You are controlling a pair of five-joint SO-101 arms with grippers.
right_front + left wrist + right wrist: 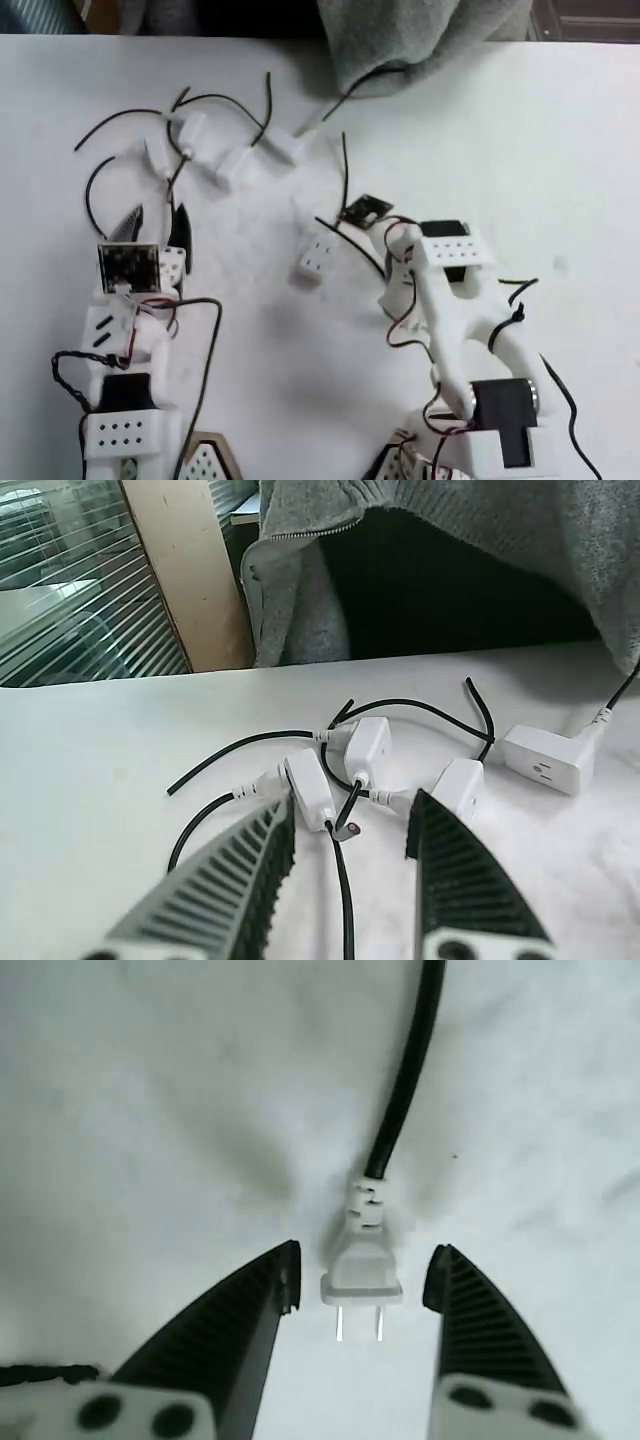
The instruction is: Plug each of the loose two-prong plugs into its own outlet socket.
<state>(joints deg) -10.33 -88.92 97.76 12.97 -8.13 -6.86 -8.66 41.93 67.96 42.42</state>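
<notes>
Black ribbed fingers (230,1330) of the right gripper (367,1252) stand spread on either side of a white plug (362,1272), with a gap on each side and no contact. That plug lies flat on the table (150,1110), its two prongs pointing back toward the wrist and its black cord (405,1090) running straight away from it.

On the other arm the left gripper (352,805) is spread as well and holds nothing, well above the table top. Just past its tips lie three white pieces (367,748) on black cords that loop and cross; whether each is a plug or an outlet I cannot tell. The nearest piece (310,788) appears just beside one fingertip. Off to the side, apart from them, lies an outlet (548,758) with its slotted face turned toward the camera, and any marking on it is too small to make out.

From above, a white block (313,262) with small holes lies alone mid-table, between the two arms.

The surface is plain white, matt and faintly mottled. A grey knitted cloth (420,40) hangs over the far edge, and the outlet's cord runs out from under it. Behind the table, in the left wrist view, stand a pale wooden post (185,570) and a slatted blind (70,590)
</notes>
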